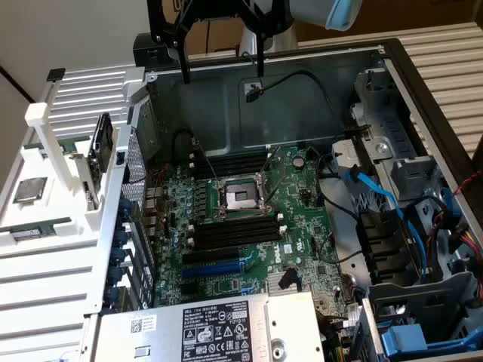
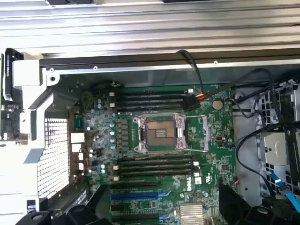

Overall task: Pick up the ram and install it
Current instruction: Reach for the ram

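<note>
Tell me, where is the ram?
The ram lies in the white rack at the exterior view's left, outside the case, beside the silver chip.

The black gripper [image 1: 223, 75] hangs at the top of the exterior view, pointing straight down. Its jaws are spread wide and empty (two thin dark prongs, well apart). Above it the pale grey arm [image 1: 302, 9], with a light blue joint cap [image 1: 341, 13], reaches in from the exterior view's right. In the wrist view the black fingers [image 2: 243, 206] appear as dark shapes set far apart.
</note>
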